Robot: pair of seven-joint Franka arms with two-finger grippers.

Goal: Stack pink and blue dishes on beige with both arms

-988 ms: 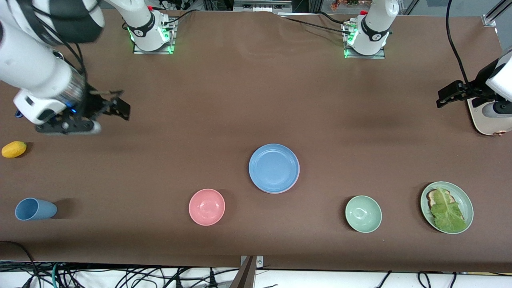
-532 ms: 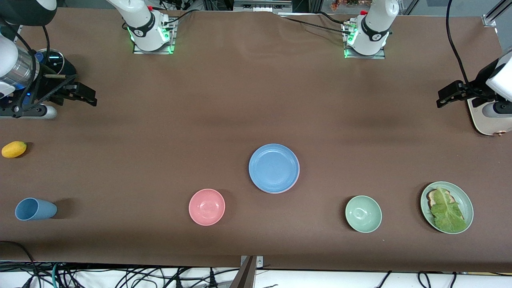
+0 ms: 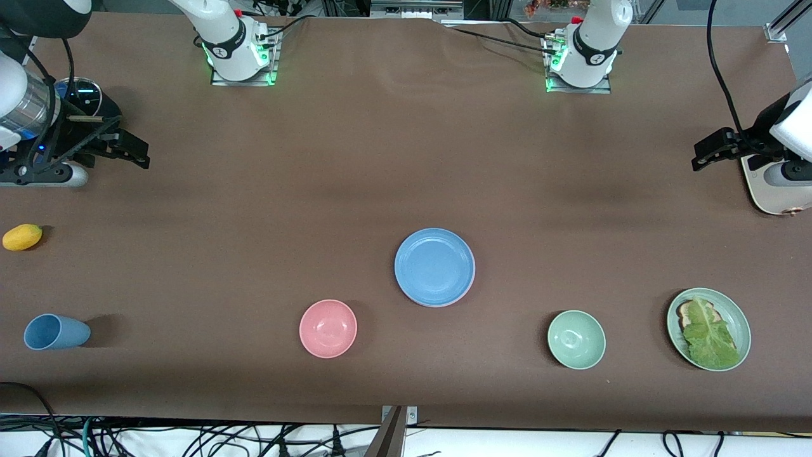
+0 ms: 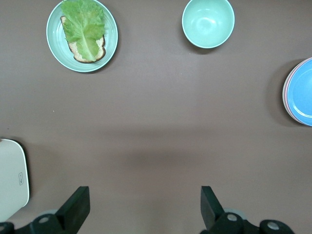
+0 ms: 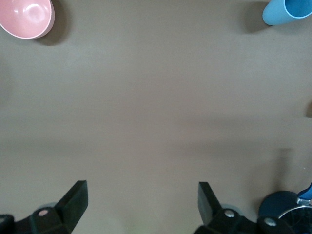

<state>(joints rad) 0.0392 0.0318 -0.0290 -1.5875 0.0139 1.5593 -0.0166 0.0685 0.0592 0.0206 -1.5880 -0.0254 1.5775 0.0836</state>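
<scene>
The stacking looks all but done, so the step in hand is judged to be parking both arms without disturbing the pile. To do that well, each arm should keep its claw high and well apart from the dishes, and the pile should be checked for an even rim all round before it is called finished.

The blue plate lies on top near the middle of the table. A thin edge of the pink plate peeps out just beneath it in the left wrist view. The beige plate is at the bottom, its pale rim just showing under the other two.

Read as a clock face in the front view with the pile at the centre, the pink bowl sits at about eight o'clock and the pale green bowl at about four o'clock, neither touching the pile.

The right claw hovers at about ten o'clock, over bare table toward the right arm's end, forearm lying nearly level. Its fingers are spread wide with nothing between them.

The left claw hovers at about two o'clock, over bare table toward the left arm's end, and its fingers are likewise parted wide and hold nothing
</scene>
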